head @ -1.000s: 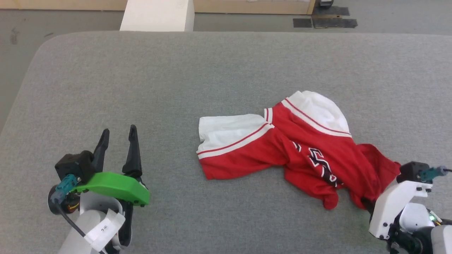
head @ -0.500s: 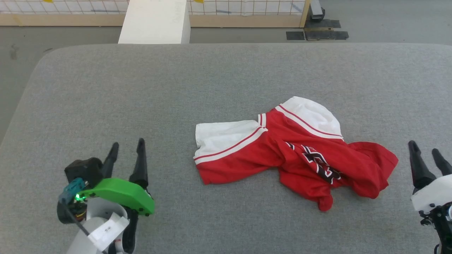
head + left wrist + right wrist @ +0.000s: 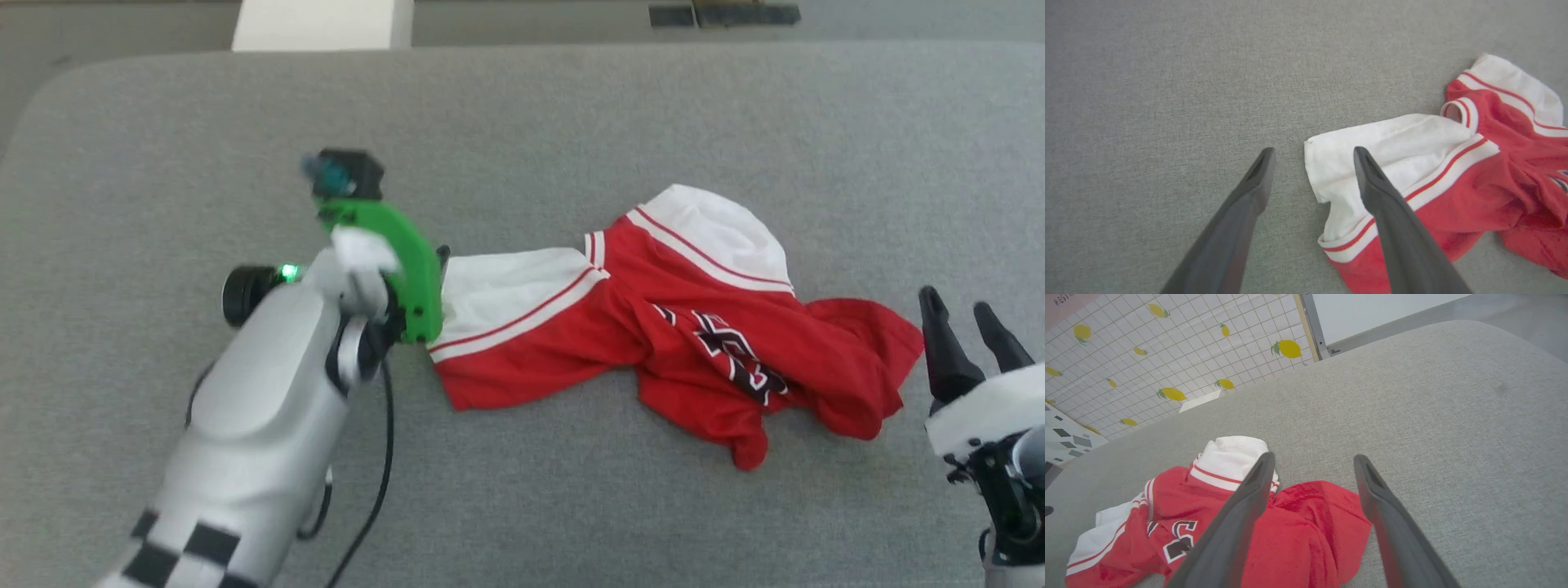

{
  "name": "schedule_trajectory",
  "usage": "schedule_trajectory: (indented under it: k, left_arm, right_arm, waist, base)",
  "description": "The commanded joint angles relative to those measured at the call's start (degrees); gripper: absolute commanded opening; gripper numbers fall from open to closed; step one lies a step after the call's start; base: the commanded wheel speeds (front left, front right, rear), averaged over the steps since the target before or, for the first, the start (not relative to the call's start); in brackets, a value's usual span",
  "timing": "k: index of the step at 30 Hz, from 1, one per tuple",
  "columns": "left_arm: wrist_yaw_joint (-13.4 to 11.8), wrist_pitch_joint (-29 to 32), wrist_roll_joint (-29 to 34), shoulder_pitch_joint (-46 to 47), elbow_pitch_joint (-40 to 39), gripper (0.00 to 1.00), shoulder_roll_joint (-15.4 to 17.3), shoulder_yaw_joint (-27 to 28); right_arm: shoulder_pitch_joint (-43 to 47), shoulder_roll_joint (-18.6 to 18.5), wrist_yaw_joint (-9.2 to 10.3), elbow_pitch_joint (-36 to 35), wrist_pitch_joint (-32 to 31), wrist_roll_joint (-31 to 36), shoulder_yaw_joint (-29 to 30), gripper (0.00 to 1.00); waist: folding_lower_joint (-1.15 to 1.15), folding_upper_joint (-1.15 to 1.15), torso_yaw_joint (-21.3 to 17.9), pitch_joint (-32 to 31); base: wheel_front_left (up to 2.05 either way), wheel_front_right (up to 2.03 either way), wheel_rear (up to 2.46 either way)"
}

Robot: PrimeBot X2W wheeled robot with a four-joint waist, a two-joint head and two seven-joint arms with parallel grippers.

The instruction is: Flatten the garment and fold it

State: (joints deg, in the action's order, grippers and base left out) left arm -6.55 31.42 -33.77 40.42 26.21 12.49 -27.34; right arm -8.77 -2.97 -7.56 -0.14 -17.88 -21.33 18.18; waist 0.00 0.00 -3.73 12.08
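The garment [image 3: 678, 327] lies crumpled on the grey table [image 3: 522, 122], with one white sleeve [image 3: 1404, 143] spread to its left and the red body bunched at the right. My left gripper [image 3: 1312, 153] is open at the sleeve's outer edge, one finger over bare table and the other over the white cloth. In the head view its green wrist bracket [image 3: 412, 261] covers the fingers. My right gripper [image 3: 963, 314] stands open just right of the red hem [image 3: 1306, 522], apart from it and holding nothing.
A white box [image 3: 322, 24] stands beyond the table's far edge, with dark patches [image 3: 722, 12] on the floor near it. A lemon-patterned wall [image 3: 1147, 355] and a white board [image 3: 1372, 314] stand behind the table. Bare grey table lies around the garment.
My right gripper has opened, let go of the red hem and drawn back to the right. My left arm has reached from the lower left to the white sleeve's edge. The camera has shifted.
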Motion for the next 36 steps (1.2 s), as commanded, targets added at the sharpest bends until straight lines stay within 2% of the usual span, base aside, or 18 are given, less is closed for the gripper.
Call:
schedule_trajectory:
  k: [1,6,13,16,17,18,22,27,32,33,36]
  left_arm:
    - [0.36,3.38,0.26,2.89,2.39,1.00,-0.35,-0.95]
    - [1.09,13.59,2.41,9.66,8.90,1.00,-0.05,-4.95]
    - [1.90,19.84,5.44,12.17,14.73,1.00,0.69,-9.46]
    - [2.63,22.40,4.53,11.42,16.13,1.00,-0.01,-10.10]
    - [2.88,23.10,3.90,11.12,16.35,0.35,-0.43,-10.05]
    - [3.10,23.26,3.47,10.93,16.33,0.00,-0.71,-9.97]
    - [4.03,21.58,1.28,10.29,15.44,0.00,-1.61,-8.60]
    - [4.76,14.68,-3.68,10.06,11.27,0.00,-2.91,-3.12]
    - [5.12,8.20,-7.59,8.82,4.46,0.00,-1.80,2.61]
    - [3.63,6.07,-8.97,6.23,-0.88,0.00,0.33,5.79]
    - [0.89,4.92,-10.12,1.49,-6.53,0.00,3.25,9.24]
  right_arm:
    - [-1.16,0.09,0.08,0.28,0.17,-0.10,-0.35,1.00]
    - [-2.08,0.09,0.08,0.75,0.36,-0.05,-1.10,1.00]
    - [-3.04,0.09,0.08,1.45,1.13,-0.43,-1.92,1.00]
    - [-3.24,0.09,0.08,1.67,1.34,-0.39,-2.08,1.00]
    - [-3.30,0.09,0.08,1.77,1.42,-0.28,-2.07,1.00]
    - [-3.35,0.09,0.08,1.85,1.45,-0.20,-2.12,1.00]
    - [-3.45,0.09,0.08,2.26,1.55,0.16,-2.32,1.00]
    - [-2.96,0.09,0.08,2.72,1.43,1.16,-1.86,1.00]
    - [-1.99,0.09,0.08,3.15,1.09,1.79,-1.47,1.00]
    - [-1.31,0.09,0.08,3.26,0.83,2.01,-1.31,1.00]
    - [-0.83,0.09,0.08,3.36,0.59,2.03,-1.35,1.00]
  waist:
    - [0.00,0.00,-2.37,3.38]
    - [0.00,0.00,-4.18,6.37]
    - [0.00,0.00,-5.42,8.67]
    - [0.00,0.00,-5.23,8.93]
    - [0.00,0.00,-5.02,8.92]
    - [0.00,0.00,-4.83,8.87]
    - [0.00,0.00,-3.59,8.02]
    - [0.00,0.00,-0.84,5.44]
    - [0.00,0.00,2.30,2.04]
    - [0.00,0.00,4.27,0.20]
    - [0.00,0.00,5.77,-1.05]
  base:
    - [0.00,0.00,0.00]
    - [0.00,0.00,0.00]
    - [0.00,0.00,0.00]
    - [0.00,0.00,0.00]
    - [0.00,0.00,0.00]
    - [0.00,0.00,0.00]
    - [0.00,0.00,0.00]
    - [0.00,0.00,0.00]
    - [0.00,0.00,0.00]
    - [0.00,0.00,0.00]
    - [0.00,0.00,0.00]
